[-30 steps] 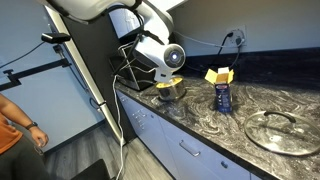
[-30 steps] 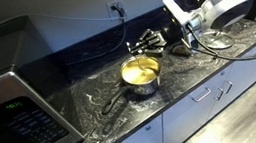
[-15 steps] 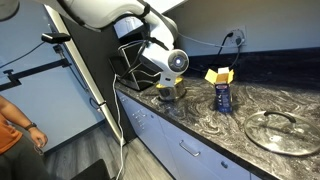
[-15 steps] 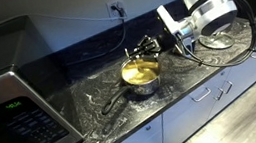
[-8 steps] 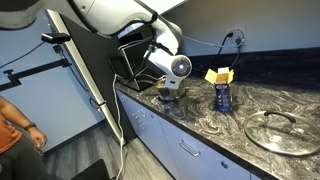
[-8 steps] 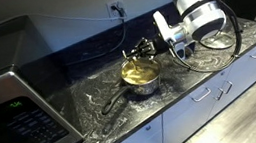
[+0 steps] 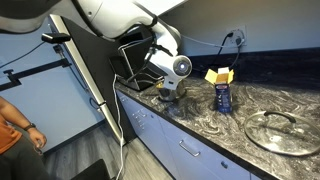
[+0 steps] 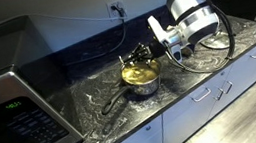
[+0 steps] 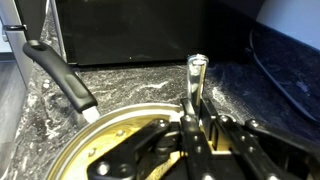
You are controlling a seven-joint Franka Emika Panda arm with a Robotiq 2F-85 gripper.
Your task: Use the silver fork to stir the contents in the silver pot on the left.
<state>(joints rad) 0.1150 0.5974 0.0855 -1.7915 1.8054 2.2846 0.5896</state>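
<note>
The small silver pot (image 8: 140, 76) with yellow contents and a long black handle sits on the dark marbled counter. It also shows in an exterior view (image 7: 168, 94), mostly behind my wrist. In the wrist view its rim (image 9: 75, 150) and yellow inside fill the lower left. My gripper (image 8: 145, 52) hangs right over the pot's far rim, shut on the silver fork (image 9: 195, 85), whose shaft sticks up between the fingers (image 9: 197, 128). The fork's tines are hidden.
A blue box (image 7: 223, 97) with its yellow top flaps open stands past the pot. A clear glass lid (image 7: 281, 131) lies further along the counter. A microwave (image 8: 12, 108) stands at one end. A wall outlet cable is behind.
My gripper with the fork has moved steadily toward the pot and down, from higher above it to just over its rim. The pot has not moved.
</note>
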